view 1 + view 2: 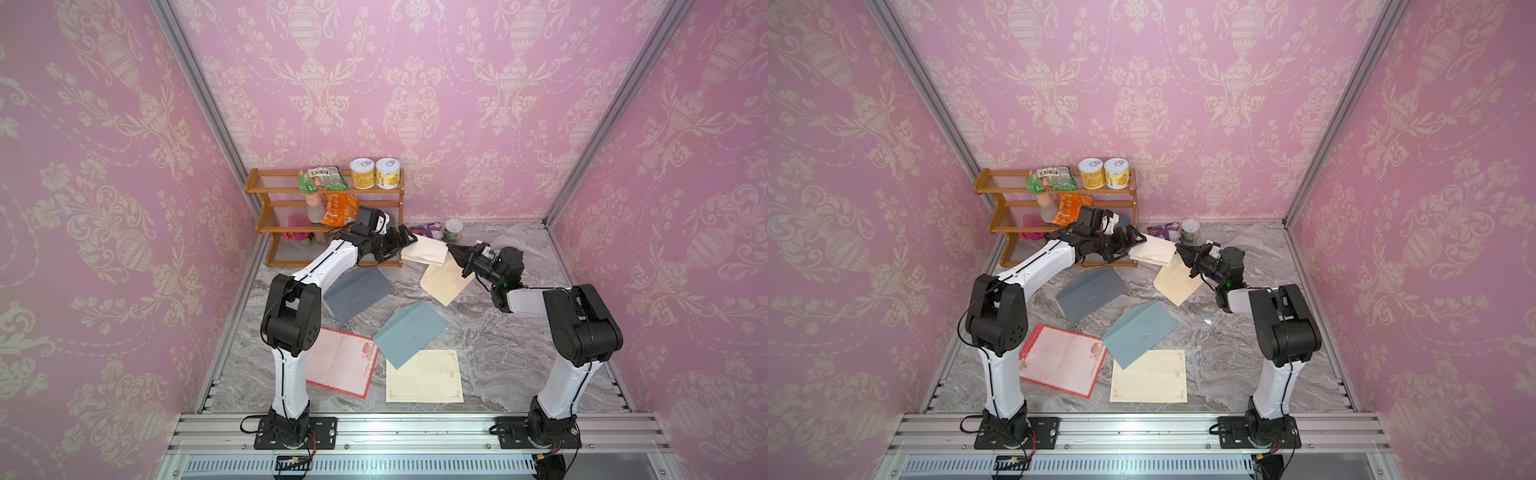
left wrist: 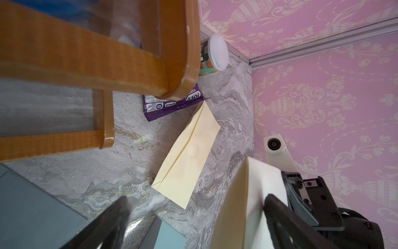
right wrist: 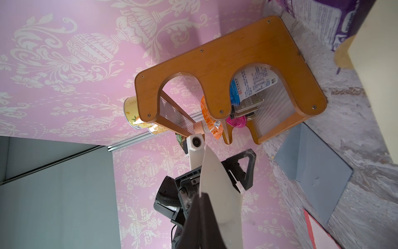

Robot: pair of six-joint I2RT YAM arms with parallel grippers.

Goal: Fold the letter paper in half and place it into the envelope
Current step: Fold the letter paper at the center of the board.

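One folded letter paper (image 1: pixel 424 250) hangs above the tabletop (image 1: pixel 498 353), near the cream envelope (image 1: pixel 444 284) lying there, pinched at one edge by the closed right gripper (image 1: pixel 452 252), its opposite edge between the left gripper (image 1: pixel 400 248) jaws, spread wide.

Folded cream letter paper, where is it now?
In both top views the folded cream letter paper hangs mid-air at the back centre, pinched by the right fingers, above the flat cream envelope; open left fingers flank its other end.
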